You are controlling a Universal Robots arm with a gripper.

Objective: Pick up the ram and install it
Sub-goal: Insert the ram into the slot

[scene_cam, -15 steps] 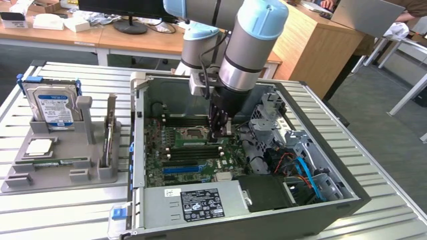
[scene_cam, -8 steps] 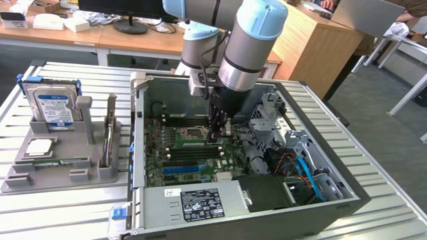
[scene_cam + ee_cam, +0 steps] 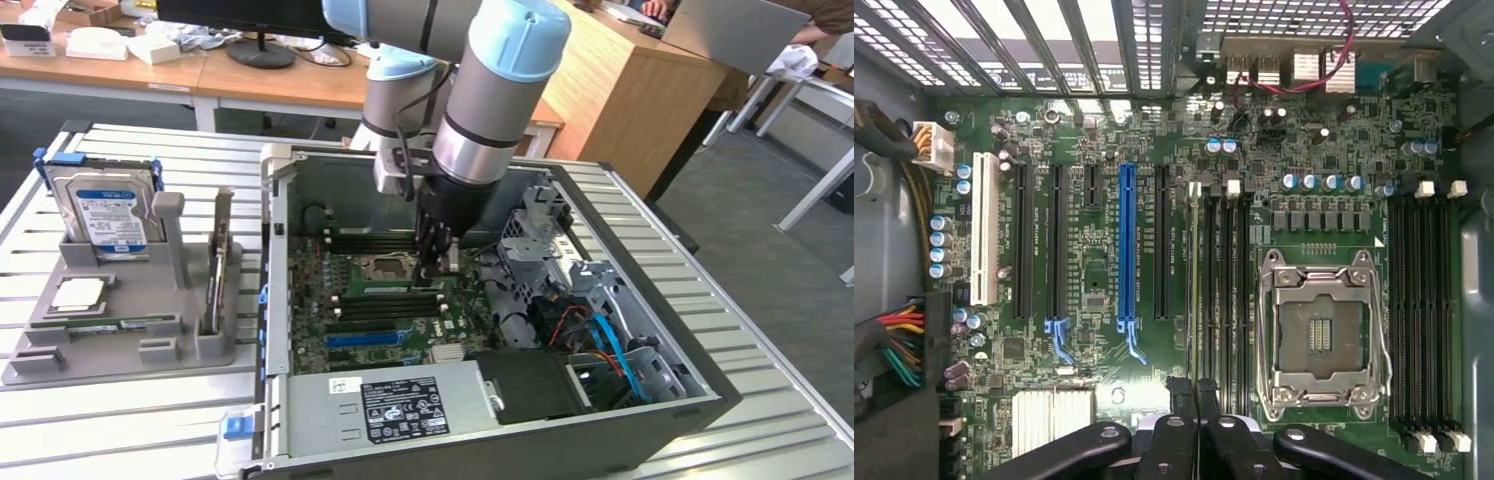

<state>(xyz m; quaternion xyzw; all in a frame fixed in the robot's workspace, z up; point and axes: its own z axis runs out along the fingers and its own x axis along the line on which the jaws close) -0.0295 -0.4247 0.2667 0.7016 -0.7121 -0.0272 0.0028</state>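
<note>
My gripper point(image 3: 1193, 386) is clenched on the ram point(image 3: 1195, 270). The ram stands edge-on along the outermost black memory slot, between the blue slot point(image 3: 1125, 245) and the CPU socket point(image 3: 1319, 335), mid-motherboard inside the open case point(image 3: 601, 440); can't tell if it's seated. The hard drive point(image 3: 110, 215) label and the power supply sticker point(image 3: 404, 408) carry print too small to read.

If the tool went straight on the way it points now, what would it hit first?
Most likely the memory slots on the motherboard beside the CPU socket, directly ahead of the held ram. Whether they already touch is unclear.
</note>
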